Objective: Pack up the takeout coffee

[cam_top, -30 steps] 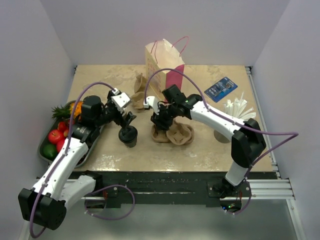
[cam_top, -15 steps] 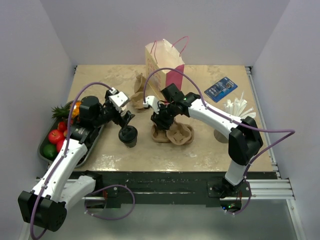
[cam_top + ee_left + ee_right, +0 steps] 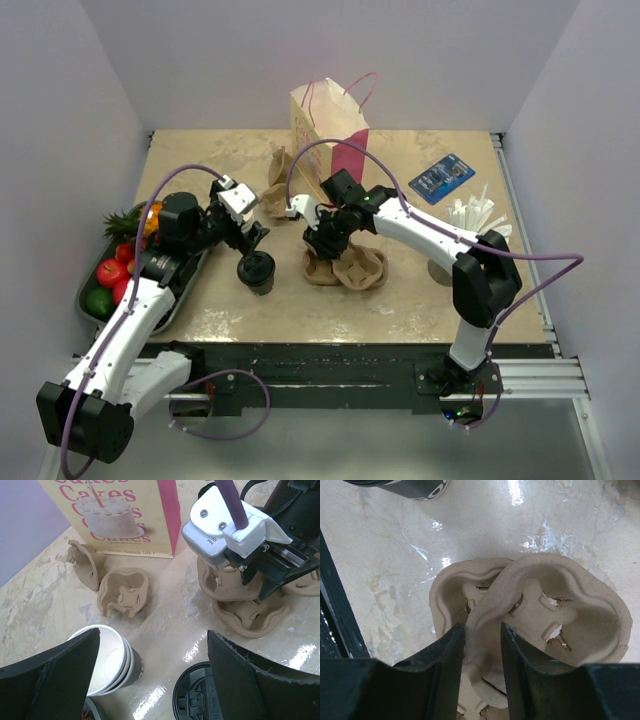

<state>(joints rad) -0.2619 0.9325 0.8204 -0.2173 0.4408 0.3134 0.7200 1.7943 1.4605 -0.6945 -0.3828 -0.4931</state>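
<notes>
Two grippers to check. Locate the takeout coffee point(image 3: 257, 270) upright on the table point(image 3: 420, 300), lid on, just below the left gripper point(image 3: 250, 240) and toward the near edge, with fingers point(image 3: 50, 680) spread wide, holding nothing. Treat the cup axis as vertical and the left arm as nearer. Locate the right gripper point(image 3: 322, 243) closing on the rim of the cup carrier point(image 3: 352, 268), near, right of the coffee.
</notes>
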